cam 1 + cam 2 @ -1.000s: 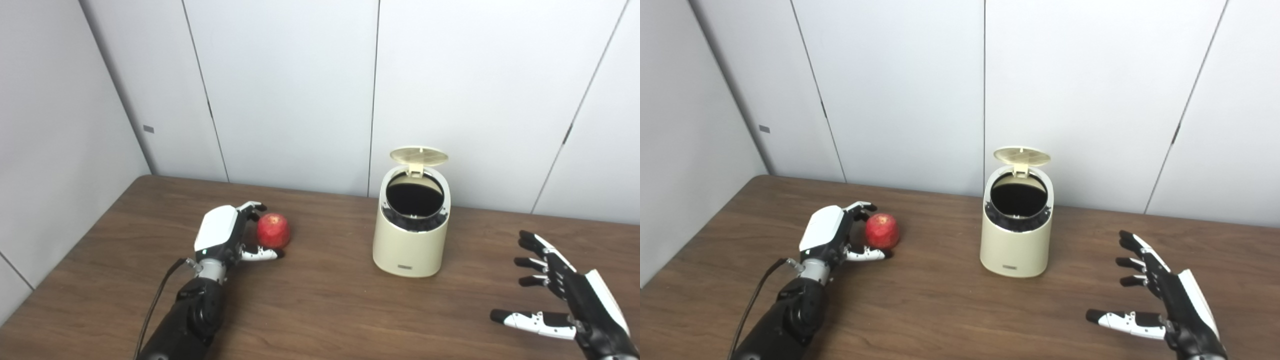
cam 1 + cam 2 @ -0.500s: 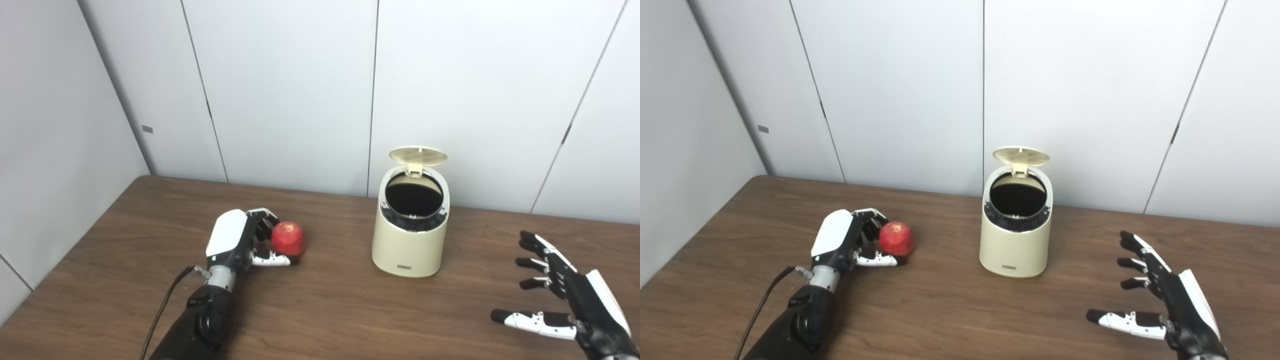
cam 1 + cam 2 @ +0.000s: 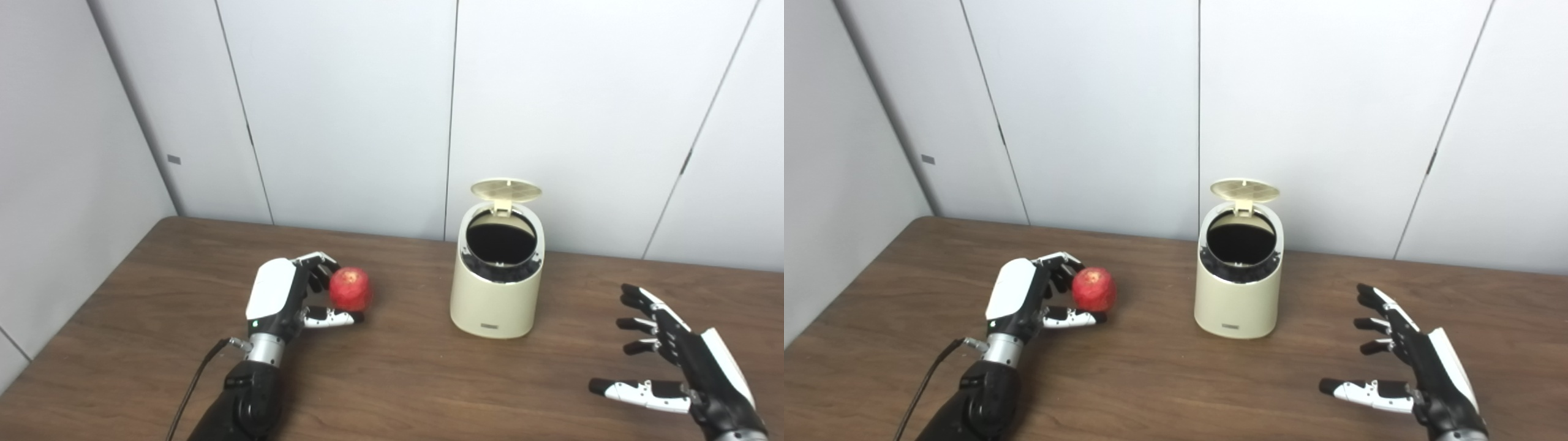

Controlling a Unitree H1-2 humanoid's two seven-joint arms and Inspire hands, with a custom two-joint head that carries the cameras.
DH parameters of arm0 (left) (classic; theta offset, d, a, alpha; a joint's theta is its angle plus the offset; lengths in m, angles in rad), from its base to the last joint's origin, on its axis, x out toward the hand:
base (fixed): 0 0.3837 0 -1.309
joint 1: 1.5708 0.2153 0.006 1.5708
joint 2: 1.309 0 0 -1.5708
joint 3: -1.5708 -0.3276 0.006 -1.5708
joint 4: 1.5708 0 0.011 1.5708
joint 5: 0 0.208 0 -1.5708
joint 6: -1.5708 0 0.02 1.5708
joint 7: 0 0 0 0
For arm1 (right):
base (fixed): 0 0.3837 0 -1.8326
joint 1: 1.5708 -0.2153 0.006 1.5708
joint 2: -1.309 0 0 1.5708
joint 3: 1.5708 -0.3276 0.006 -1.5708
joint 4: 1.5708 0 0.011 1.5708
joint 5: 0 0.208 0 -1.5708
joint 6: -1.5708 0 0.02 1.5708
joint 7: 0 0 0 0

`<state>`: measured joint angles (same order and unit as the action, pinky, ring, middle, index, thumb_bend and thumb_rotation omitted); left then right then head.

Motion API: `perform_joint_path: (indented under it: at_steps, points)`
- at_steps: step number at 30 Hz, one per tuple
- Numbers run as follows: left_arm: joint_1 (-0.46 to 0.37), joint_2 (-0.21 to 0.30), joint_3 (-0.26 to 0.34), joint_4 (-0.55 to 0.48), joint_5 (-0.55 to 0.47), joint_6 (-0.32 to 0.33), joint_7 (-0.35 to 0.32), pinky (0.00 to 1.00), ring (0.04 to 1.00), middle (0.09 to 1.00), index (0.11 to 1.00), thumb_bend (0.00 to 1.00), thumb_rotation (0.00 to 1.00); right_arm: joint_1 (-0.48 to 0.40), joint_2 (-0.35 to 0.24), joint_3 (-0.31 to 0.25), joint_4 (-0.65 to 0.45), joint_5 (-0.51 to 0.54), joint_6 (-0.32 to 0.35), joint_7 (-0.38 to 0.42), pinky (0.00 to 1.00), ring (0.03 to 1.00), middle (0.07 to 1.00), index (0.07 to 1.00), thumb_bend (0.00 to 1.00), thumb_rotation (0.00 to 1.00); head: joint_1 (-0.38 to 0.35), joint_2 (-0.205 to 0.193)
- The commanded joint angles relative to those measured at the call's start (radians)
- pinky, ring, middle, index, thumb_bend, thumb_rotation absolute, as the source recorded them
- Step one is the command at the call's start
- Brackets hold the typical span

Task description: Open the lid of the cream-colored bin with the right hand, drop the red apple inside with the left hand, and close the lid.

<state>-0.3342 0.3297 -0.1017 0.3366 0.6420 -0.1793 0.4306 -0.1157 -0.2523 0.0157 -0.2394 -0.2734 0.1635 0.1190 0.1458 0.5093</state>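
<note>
Since a second ago the left hand (image 3: pixel 283 298) has closed in on the apple (image 3: pixel 350 289) and picked it up off the table (image 3: pixel 398 373). A second back the apple was sitting on the wood with the fingers loose around it; now it's cradled between the curled fingers (image 3: pixel 318 269) on top and the thumb underneath, and there's a bit of shadow under it, so it looks lifted clear. The whole view also slid a little, so the camera moved too. The bin hasn't really gone anywhere.

The bin (image 3: pixel 496 288) stands upright near the back of the table, well to the right of the apple. Its lid (image 3: pixel 506 190) is flipped up at the back hinge, so the dark opening is showing.

The right hand (image 3: pixel 680 367) is low at the right side, well apart from the bin, holding nothing. Its fingers are spread wide and the thumb sticks out to the left. It looks about the same as before, just hanging over the table.
</note>
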Motion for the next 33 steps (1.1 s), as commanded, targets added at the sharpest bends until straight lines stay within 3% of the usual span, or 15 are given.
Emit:
perform_joint_path:
  at_steps: [1,9,16,33]
  points:
    - [-0.045,0.007,0.021,-0.073,-0.004,-0.024,0.029,0.29,0.422,0.445,0.504,0.52,0.0,-0.018,0.004,-0.003,-0.014,0.002,-0.053,-0.025,0.61,0.782,0.885,0.878,0.69,0.09,-0.006,-0.002]
    - [-0.079,-0.034,0.037,-0.258,-0.012,0.022,-0.048,0.31,0.395,0.45,0.501,0.52,0.0,-0.025,0.008,0.007,0.001,-0.021,-0.064,-0.026,0.61,0.782,0.881,0.879,0.71,0.18,-0.038,-0.011]
    - [-0.116,-0.073,0.023,-0.324,-0.024,0.044,-0.129,0.33,0.4,0.478,0.483,0.53,0.0,-0.031,0.019,0.009,0.003,-0.028,-0.056,-0.027,0.61,0.791,0.886,0.885,0.71,0.16,-0.062,-0.019]
    - [-0.206,-0.139,-0.042,-0.25,0.006,0.015,-0.165,0.31,0.398,0.487,0.478,0.53,0.0,-0.03,0.038,0.021,-0.015,-0.071,-0.039,-0.029,0.62,0.812,0.887,0.888,0.71,0.2,-0.111,-0.021]
